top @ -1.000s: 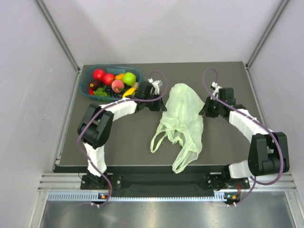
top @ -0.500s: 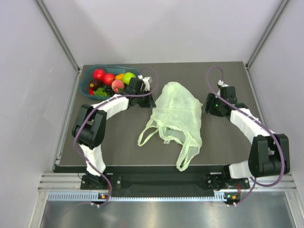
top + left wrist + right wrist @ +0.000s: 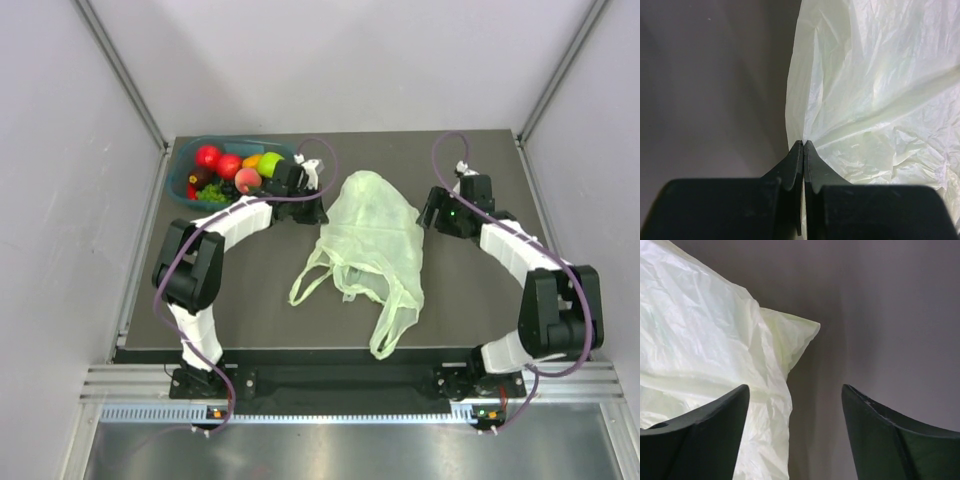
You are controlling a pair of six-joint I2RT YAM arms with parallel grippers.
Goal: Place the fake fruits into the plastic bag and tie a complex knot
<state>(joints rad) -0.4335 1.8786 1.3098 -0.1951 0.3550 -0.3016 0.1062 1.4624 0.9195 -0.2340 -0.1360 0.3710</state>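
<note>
The plastic bag (image 3: 375, 240) lies crumpled and pale green mid-table, its two loop handles trailing toward the near edge. My left gripper (image 3: 322, 212) sits at the bag's upper left edge. In the left wrist view it (image 3: 803, 142) is shut, with the bag's (image 3: 875, 90) edge running into its tips. My right gripper (image 3: 428, 213) is at the bag's right side. In the right wrist view it (image 3: 795, 387) stands open, the bag's (image 3: 700, 340) corner lying loose between and ahead of its fingers. The fake fruits (image 3: 235, 170) are piled at the back left. No knot shows.
The fruits sit in a teal plastic tray (image 3: 180, 172) at the table's back left corner, just behind the left arm's wrist. White walls close in the table on the left, back and right.
My right gripper has opened and let go of the bag's right edge. My left gripper, still shut, drew the bag leftward toward the tray; the left handle swung left too.
</note>
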